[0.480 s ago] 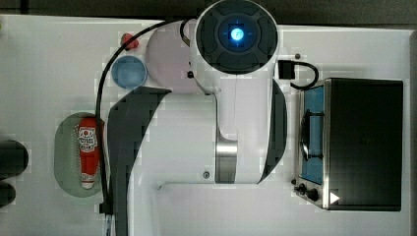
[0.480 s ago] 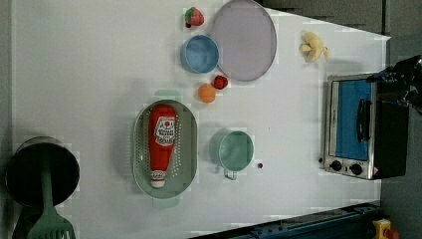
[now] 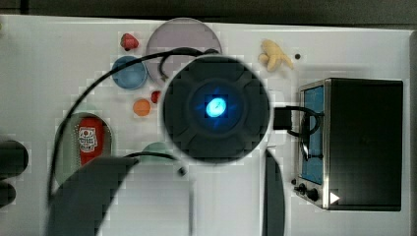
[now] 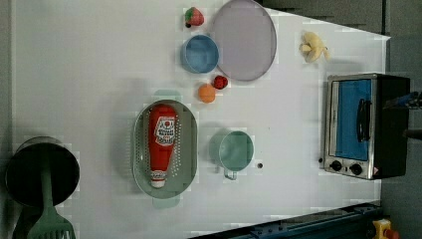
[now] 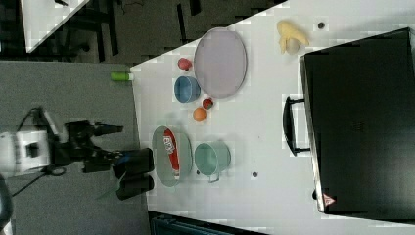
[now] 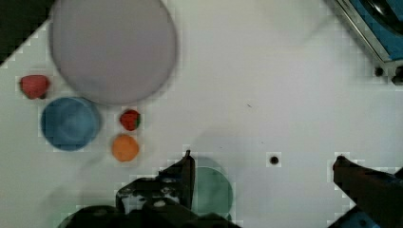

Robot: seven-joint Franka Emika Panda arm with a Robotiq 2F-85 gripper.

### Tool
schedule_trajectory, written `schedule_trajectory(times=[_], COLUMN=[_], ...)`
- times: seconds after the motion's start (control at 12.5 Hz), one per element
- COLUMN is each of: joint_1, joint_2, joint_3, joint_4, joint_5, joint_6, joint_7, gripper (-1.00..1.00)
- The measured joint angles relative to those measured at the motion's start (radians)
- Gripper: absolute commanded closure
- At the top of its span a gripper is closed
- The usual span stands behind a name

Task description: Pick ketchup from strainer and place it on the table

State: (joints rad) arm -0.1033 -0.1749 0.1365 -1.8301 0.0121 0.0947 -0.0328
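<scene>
Ketchup (image 4: 161, 144) lies in the strainer (image 4: 186, 149) while the hand (image 6: 261, 166) hangs spread wide, holding nothing.

White-grey arm (image 3: 83, 196), black cable (image 3: 74, 110)

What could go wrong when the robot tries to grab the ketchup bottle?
The ketchup lies flat inside the strainer, so the open gripper might bump the rim or drag the light strainer along. The green cup stands close beside the strainer and could get knocked. The bottle looks smooth and could slip out while being lifted to the table.
</scene>
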Motion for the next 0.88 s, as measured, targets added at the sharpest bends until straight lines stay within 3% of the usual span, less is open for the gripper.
schedule_trajectory(times=[0.24,0.56,0.88], joint_1=[0.003,0.003,0.051], joint_2=[0.005,0.078,0.192], joint_3=[0.088,0.291,0.465], joint_4=[0.023,0.017,-0.043], joint_5=[-0.003,-0.003,0.003], joint_6=[0.01,0.046,0.106], joint_7=[0.004,0.007,0.018], gripper=[-1.0,-1.0,-1.0])
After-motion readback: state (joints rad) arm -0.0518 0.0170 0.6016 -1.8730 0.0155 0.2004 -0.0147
